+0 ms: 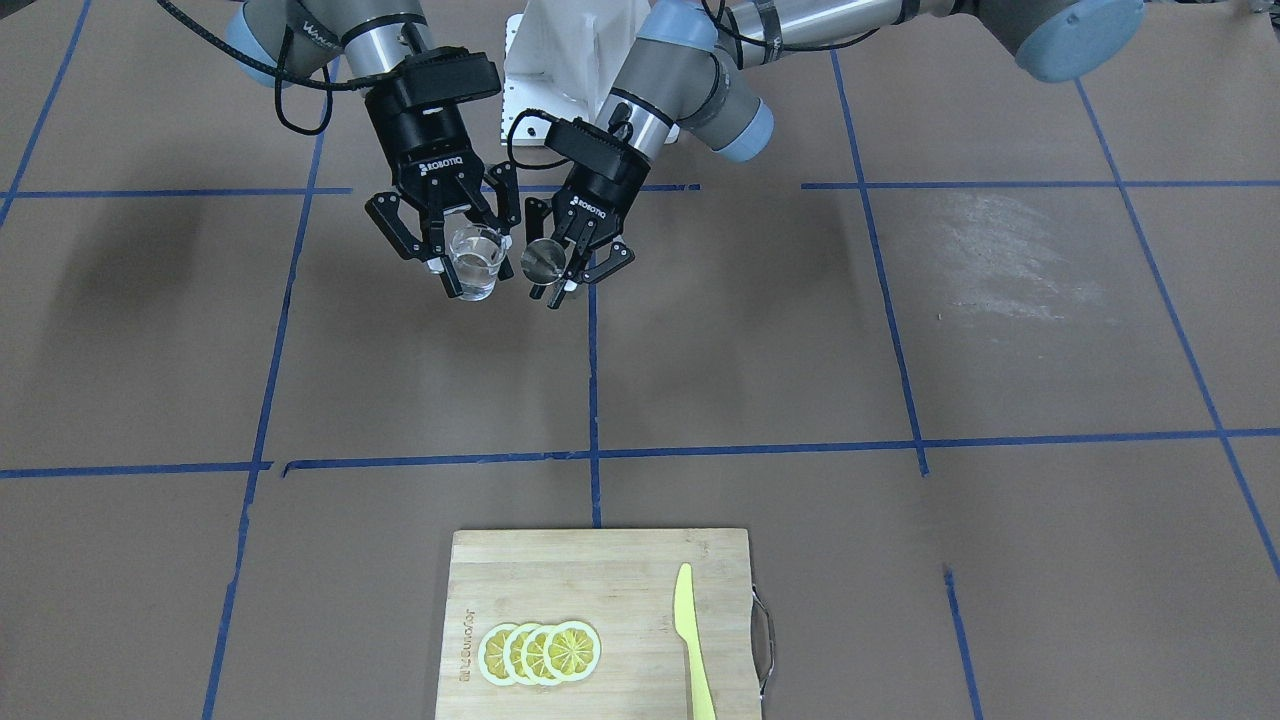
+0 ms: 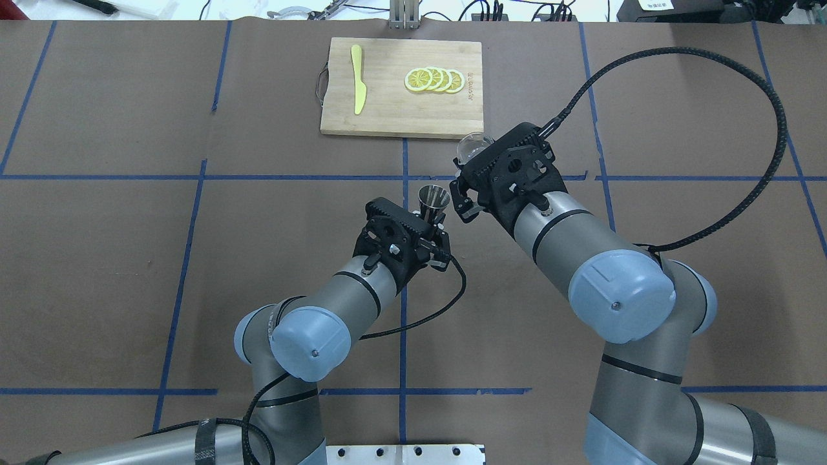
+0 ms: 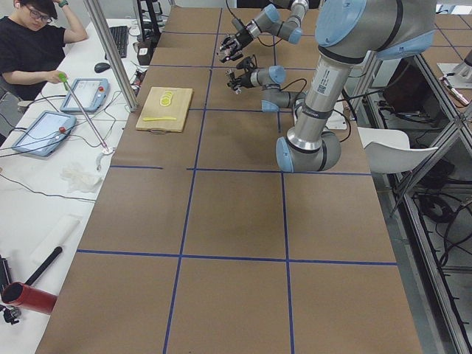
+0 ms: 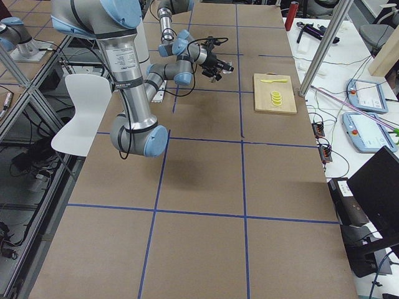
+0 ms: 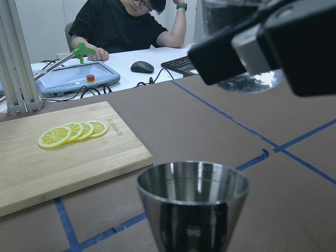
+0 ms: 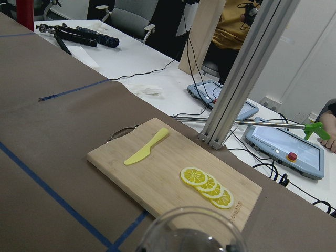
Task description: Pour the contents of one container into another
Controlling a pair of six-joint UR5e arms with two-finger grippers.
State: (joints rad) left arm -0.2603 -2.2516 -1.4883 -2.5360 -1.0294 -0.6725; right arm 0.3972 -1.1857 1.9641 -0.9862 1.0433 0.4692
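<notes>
My right gripper (image 1: 470, 268) is shut on the clear glass cup (image 1: 475, 262), holding it above the table; the cup's rim (image 6: 191, 231) fills the bottom of the right wrist view. Close beside it, my left gripper (image 1: 565, 278) is shut on the steel jigger (image 1: 543, 260), whose open cone faces up. From overhead the jigger (image 2: 433, 197) sits just left of and nearer the robot than the cup (image 2: 473, 144). In the left wrist view the jigger (image 5: 193, 202) is at the bottom, with the cup (image 5: 247, 79) higher, up and to the right.
A wooden cutting board (image 2: 387, 103) lies at the table's far edge with lemon slices (image 2: 434, 79) and a yellow knife (image 2: 357, 79) on it. Blue tape lines cross the brown table (image 2: 129, 258). An operator (image 3: 33, 44) sits at the side desk.
</notes>
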